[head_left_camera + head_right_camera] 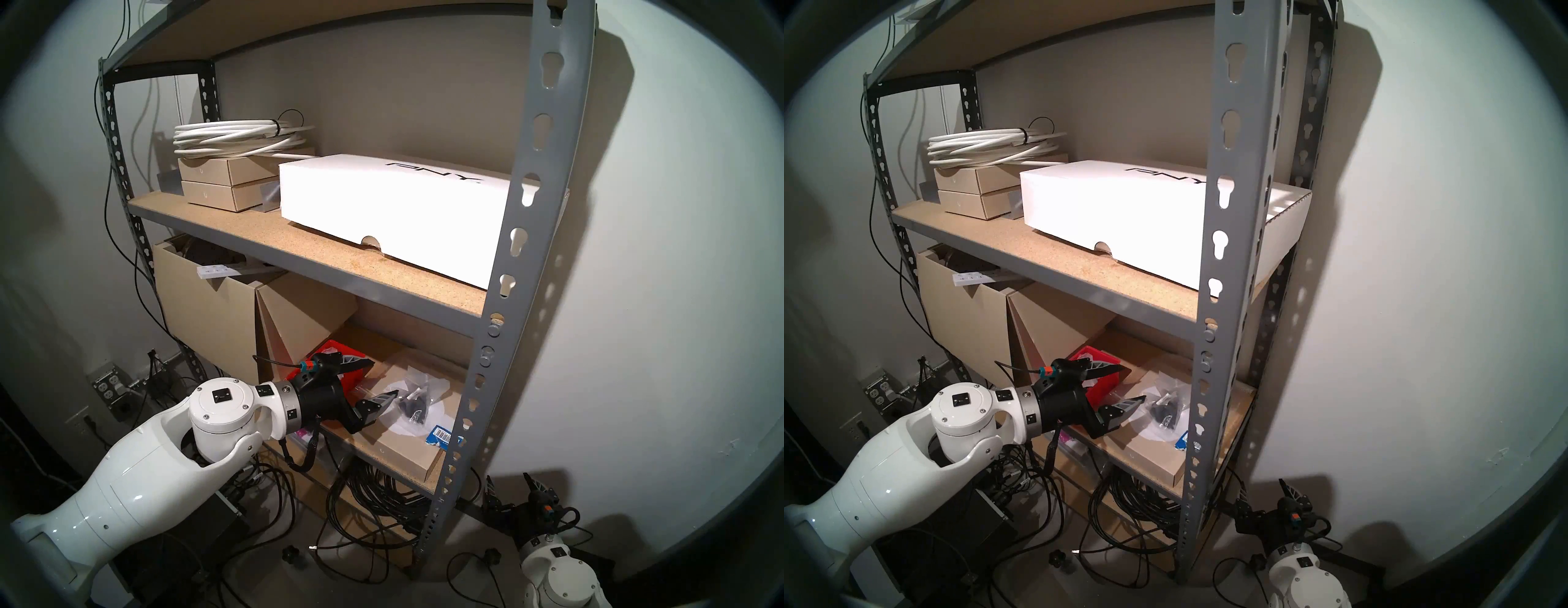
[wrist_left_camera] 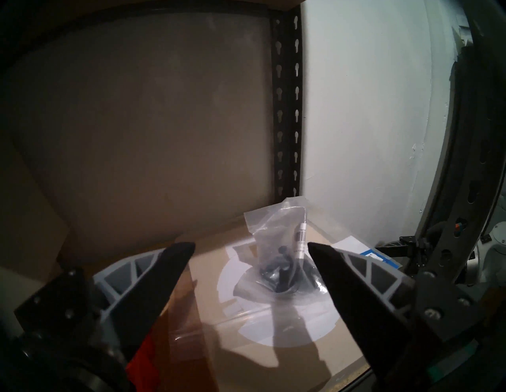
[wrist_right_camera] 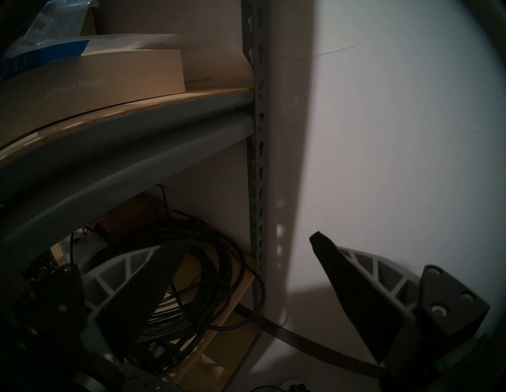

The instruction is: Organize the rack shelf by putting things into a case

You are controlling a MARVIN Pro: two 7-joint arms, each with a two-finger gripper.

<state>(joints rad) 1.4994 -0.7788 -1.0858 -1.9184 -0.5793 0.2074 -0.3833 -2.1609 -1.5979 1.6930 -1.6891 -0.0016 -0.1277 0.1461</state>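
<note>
"PNY" on large white box (image 1: 382, 204); faint "Arm Mount", likely, on flat tan box (image 3: 90, 84).

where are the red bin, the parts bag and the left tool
red bin (image 1: 1103, 387): head right view, its ribbed side
parts bag (image 2: 276, 246): left wrist view, clear middle above the black parts
left tool (image 2: 250, 247): left wrist view, between its tips

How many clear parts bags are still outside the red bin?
1 clearly: the clear bag on the flat tan box, ahead of the left gripper. Others may hide behind the arm.

White wall (image 1: 679, 254), wall outlet (image 1: 108, 388), black cables (image 1: 373, 496) on floor.
</note>
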